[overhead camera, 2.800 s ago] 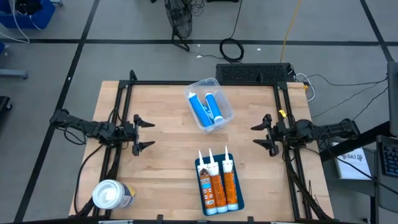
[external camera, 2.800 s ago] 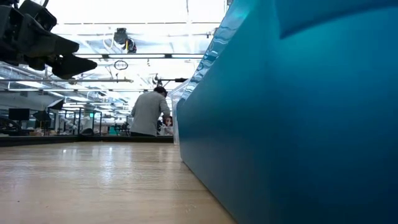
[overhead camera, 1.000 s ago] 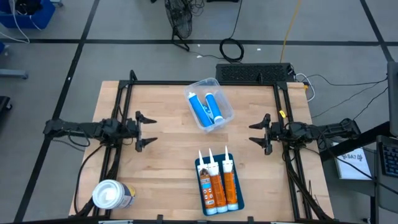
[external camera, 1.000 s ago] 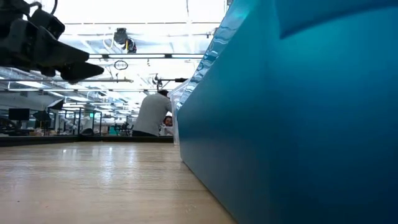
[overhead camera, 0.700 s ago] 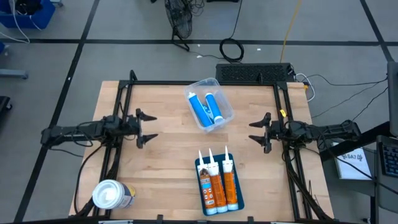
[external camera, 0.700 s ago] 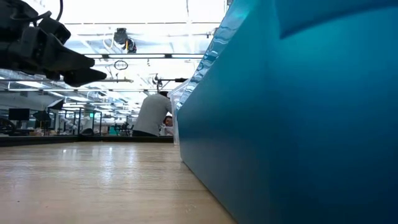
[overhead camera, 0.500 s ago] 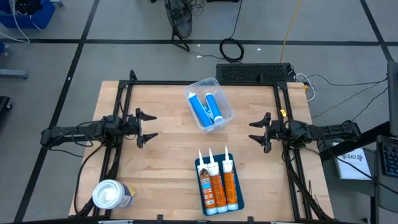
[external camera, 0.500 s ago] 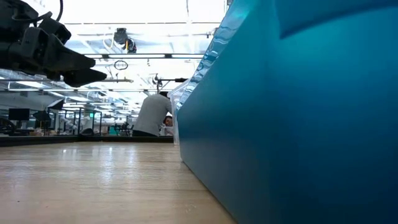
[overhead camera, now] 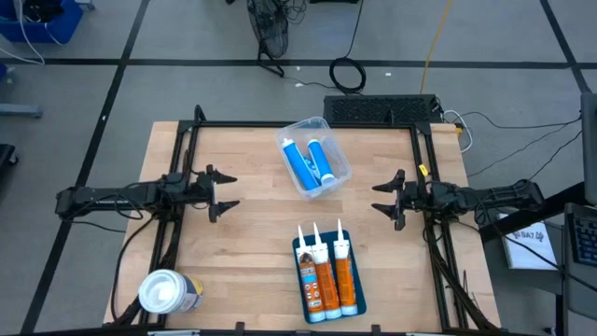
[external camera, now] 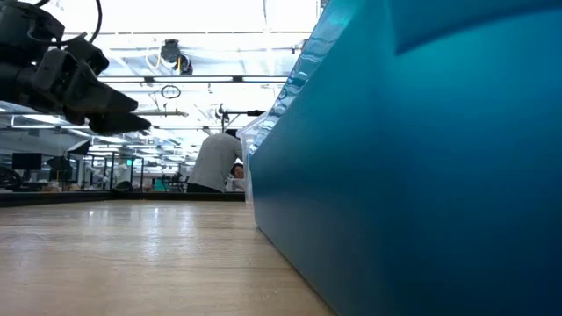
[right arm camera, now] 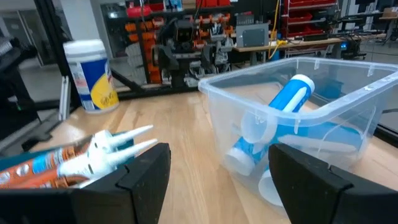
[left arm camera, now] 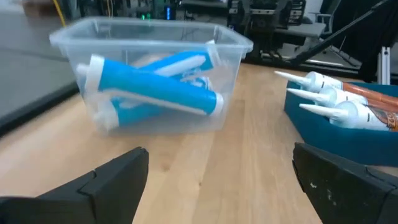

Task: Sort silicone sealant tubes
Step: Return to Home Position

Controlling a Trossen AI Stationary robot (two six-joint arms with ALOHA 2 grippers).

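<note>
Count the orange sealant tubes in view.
3 orange tubes: left, middle, right, side by side in the blue bin, nozzles toward the clear container. None looks hidden.

- High view: the whole table [overhead camera: 252, 252] is seen from straight above.
- Low view: taken at table-top height, facing the room; over half the frame is filled by the very near blue bin [external camera: 421, 175].
- Wrist views: aimed inward from opposite sides; the transparent container [left arm camera: 149, 81] and the bin's silicone sealant tubes [left arm camera: 348, 112] are shared by both and by the high view.
</note>
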